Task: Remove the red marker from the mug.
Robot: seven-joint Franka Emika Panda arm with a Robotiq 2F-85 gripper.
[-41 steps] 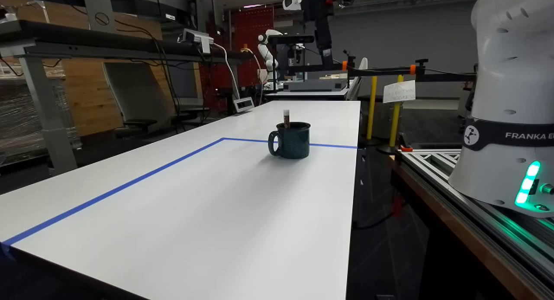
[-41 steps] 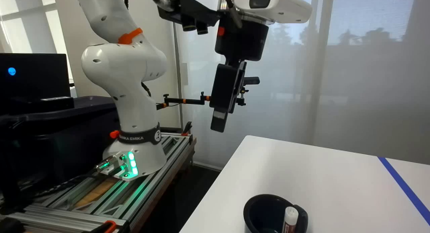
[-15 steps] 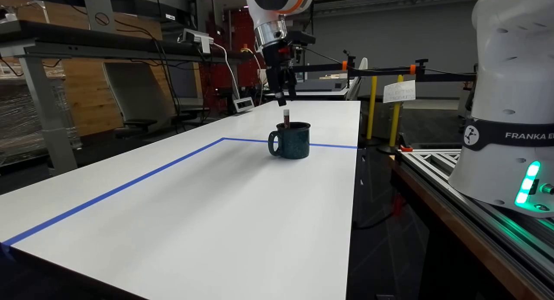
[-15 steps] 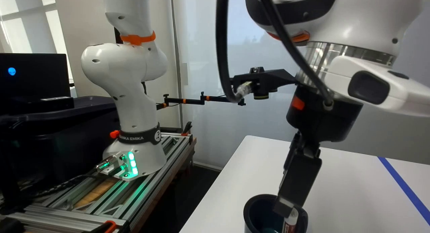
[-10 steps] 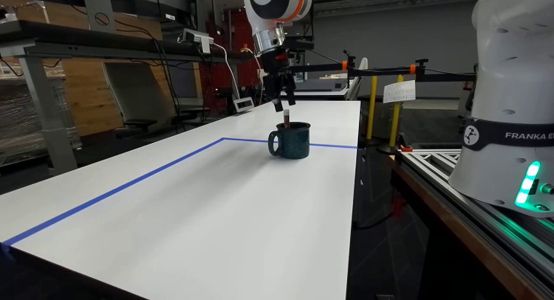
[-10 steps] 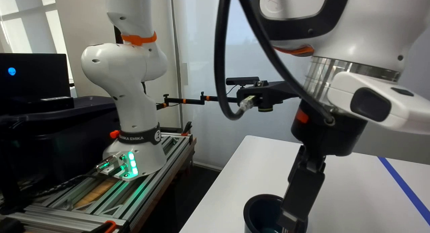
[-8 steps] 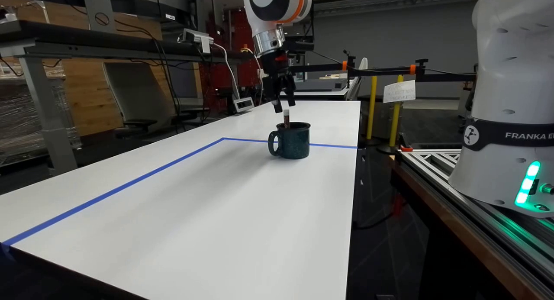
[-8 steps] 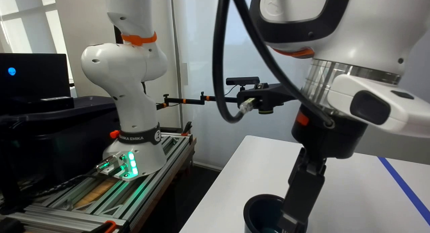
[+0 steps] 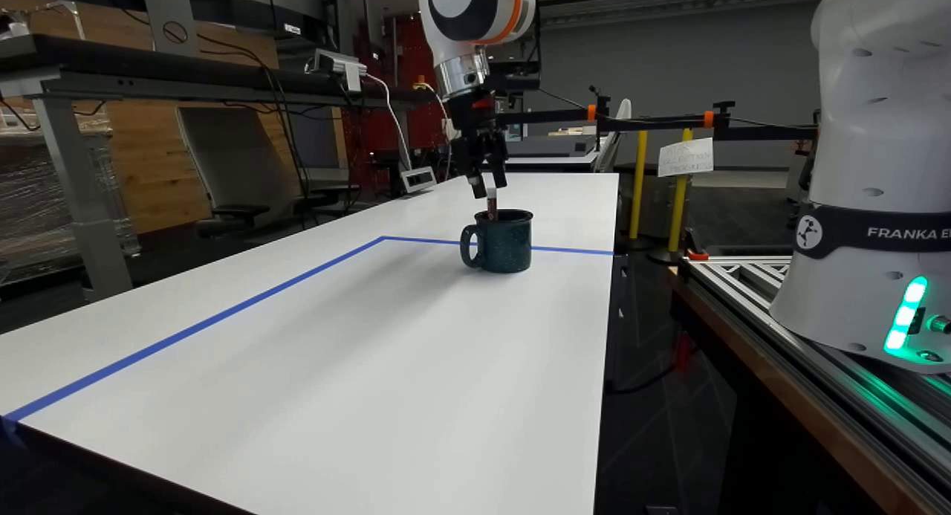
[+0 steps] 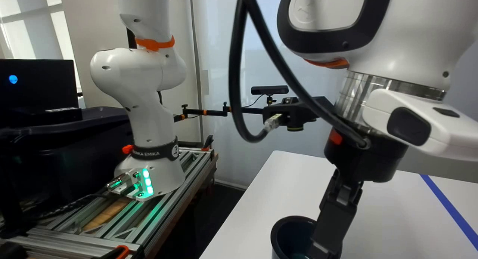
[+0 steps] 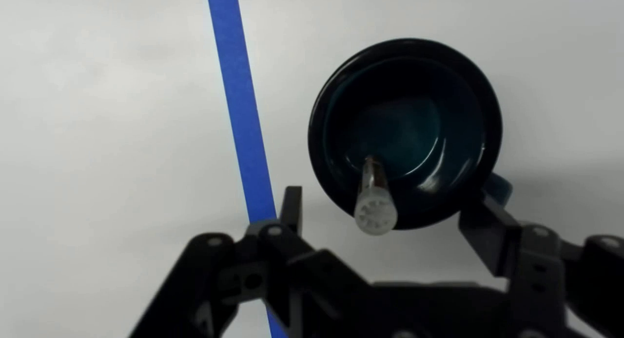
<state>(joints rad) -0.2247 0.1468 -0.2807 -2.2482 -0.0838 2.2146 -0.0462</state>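
Note:
The dark teal mug [image 9: 505, 249] stands upright on the white table, its handle to the left in an exterior view. It also shows in the wrist view [image 11: 492, 118] and partly in an exterior view [image 10: 280, 236]. The red marker [image 9: 492, 207] stands in the mug, leaning on the rim, its whitish end up and sticking out; it also shows in the wrist view [image 11: 375, 201]. My gripper [image 11: 386, 213] is open just above the mug, one finger on each side of the marker's top, both apart from it. In an exterior view the gripper [image 10: 324, 249] hides the marker.
Blue tape [image 9: 223, 311] runs along the white table [image 9: 356, 426], and the tape passes beside the mug in the wrist view [image 11: 241, 113]. The table's edge [image 9: 605, 366] lies between the mug and the robot base [image 9: 869, 277].
My gripper has come from high up and far away to above the mug, and has sunk slightly over the last half second. The mug and marker have not moved.

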